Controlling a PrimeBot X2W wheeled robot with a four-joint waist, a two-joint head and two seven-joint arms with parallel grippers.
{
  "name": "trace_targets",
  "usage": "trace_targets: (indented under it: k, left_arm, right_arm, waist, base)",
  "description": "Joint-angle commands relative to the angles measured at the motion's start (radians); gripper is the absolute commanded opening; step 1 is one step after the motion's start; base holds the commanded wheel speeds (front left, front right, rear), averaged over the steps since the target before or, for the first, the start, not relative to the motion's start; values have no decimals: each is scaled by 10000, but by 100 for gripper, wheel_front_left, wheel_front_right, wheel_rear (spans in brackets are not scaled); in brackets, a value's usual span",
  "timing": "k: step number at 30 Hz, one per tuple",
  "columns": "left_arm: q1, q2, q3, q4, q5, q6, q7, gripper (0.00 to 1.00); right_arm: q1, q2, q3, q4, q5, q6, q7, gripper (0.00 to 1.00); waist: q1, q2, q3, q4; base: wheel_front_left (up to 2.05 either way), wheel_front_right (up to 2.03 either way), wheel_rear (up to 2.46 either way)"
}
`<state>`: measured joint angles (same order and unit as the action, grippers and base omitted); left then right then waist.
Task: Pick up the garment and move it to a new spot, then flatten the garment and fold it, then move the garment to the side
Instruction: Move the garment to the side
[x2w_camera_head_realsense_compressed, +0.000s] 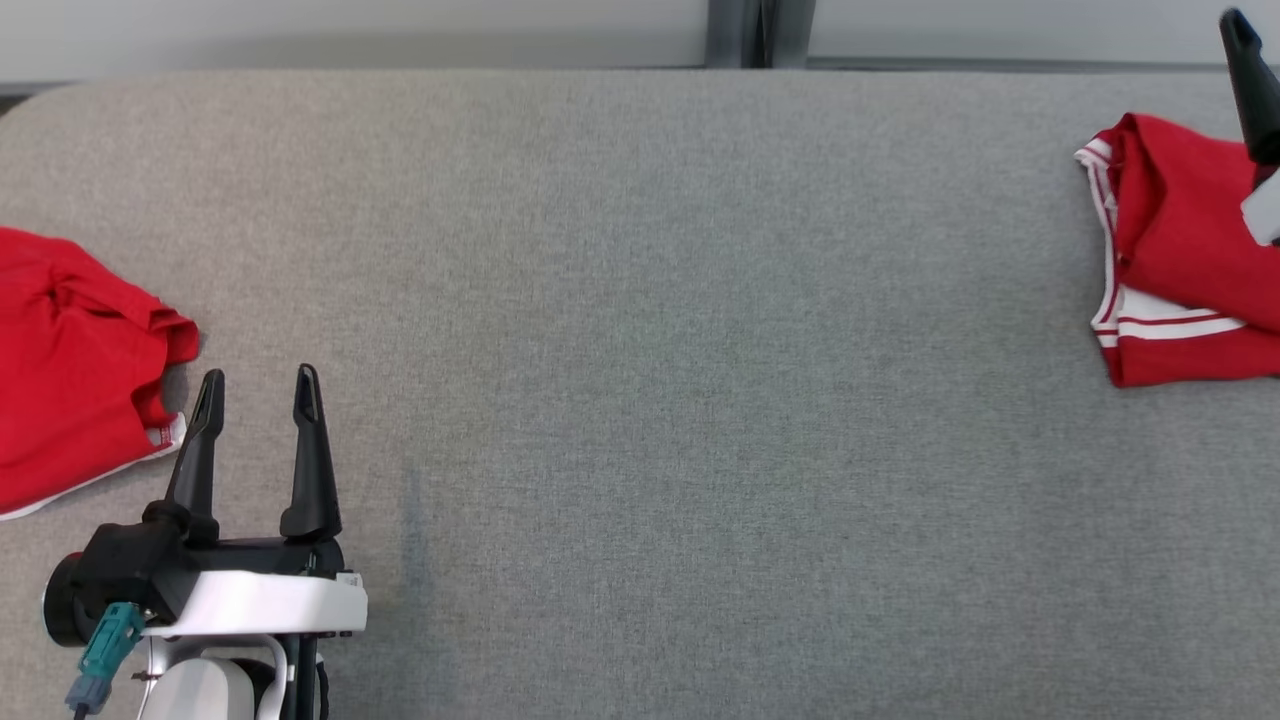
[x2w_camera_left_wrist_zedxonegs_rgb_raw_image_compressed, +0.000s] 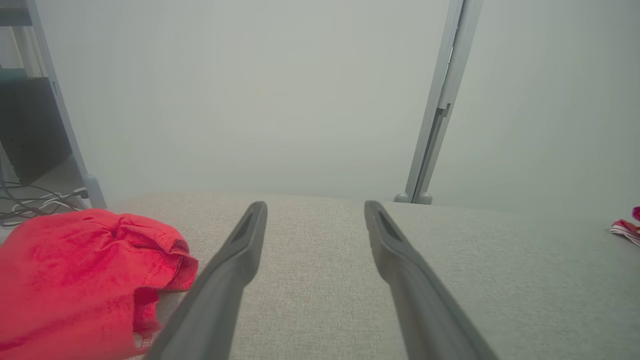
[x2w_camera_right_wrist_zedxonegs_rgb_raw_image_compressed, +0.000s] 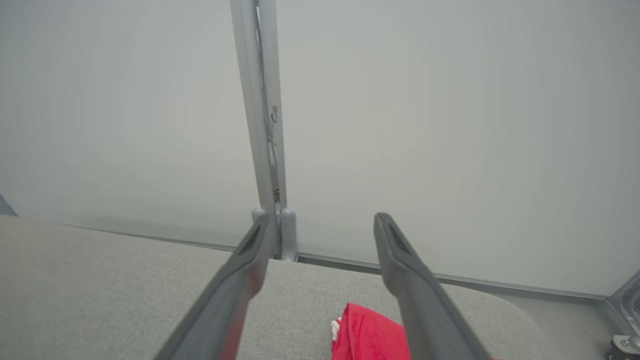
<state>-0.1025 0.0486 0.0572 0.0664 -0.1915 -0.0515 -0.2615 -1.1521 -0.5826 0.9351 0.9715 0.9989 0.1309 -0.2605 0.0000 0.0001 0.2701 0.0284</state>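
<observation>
A crumpled red garment (x2w_camera_head_realsense_compressed: 70, 360) lies at the left edge of the grey fabric table (x2w_camera_head_realsense_compressed: 640, 350). My left gripper (x2w_camera_head_realsense_compressed: 258, 382) stands open just to its right, low over the cloth, holding nothing. In the left wrist view the same garment (x2w_camera_left_wrist_zedxonegs_rgb_raw_image_compressed: 75, 280) lies left of the open left gripper (x2w_camera_left_wrist_zedxonegs_rgb_raw_image_compressed: 315, 207). A folded red garment with white stripes (x2w_camera_head_realsense_compressed: 1180, 250) rests at the far right. One dark finger (x2w_camera_head_realsense_compressed: 1250, 90) of my right gripper reaches over it. In the right wrist view that gripper (x2w_camera_right_wrist_zedxonegs_rgb_raw_image_compressed: 321, 222) is open, above the folded garment's corner (x2w_camera_right_wrist_zedxonegs_rgb_raw_image_compressed: 367, 332).
A pale wall with a grey metal post (x2w_camera_head_realsense_compressed: 760, 30) runs behind the table's far edge. Left of the table, a dark shelf unit and loose cables (x2w_camera_left_wrist_zedxonegs_rgb_raw_image_compressed: 30, 205) sit on the floor. The folded garment's tip (x2w_camera_left_wrist_zedxonegs_rgb_raw_image_compressed: 627, 229) shows far right in the left wrist view.
</observation>
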Motion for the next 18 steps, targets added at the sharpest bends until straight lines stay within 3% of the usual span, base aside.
trace_targets:
  k: [1, 10, 18]
  left_arm:
    - [110, 42, -7, 18, 2, 32, -42, 100]
    - [214, 43, -179, 147, 76, 23, -42, 100]
    - [372, 45, -73, 201, 46, 33, -42, 100]
  right_arm:
    - [681, 32, -750, -536, -394, -3, -58, 100]
    - [4826, 1418, -5099, -3554, -3549, -3, -60, 100]
    - [7532, 2855, -7251, -5681, -5562, -3, -62, 100]
  waist:
    - [0, -1, -351, -120]
    - [0, -1, -1012, -156]
    - [0, -1, -1475, -159]
  base:
    - [0, 0, 0]
    - [0, 0, 0]
    - [0, 0, 0]
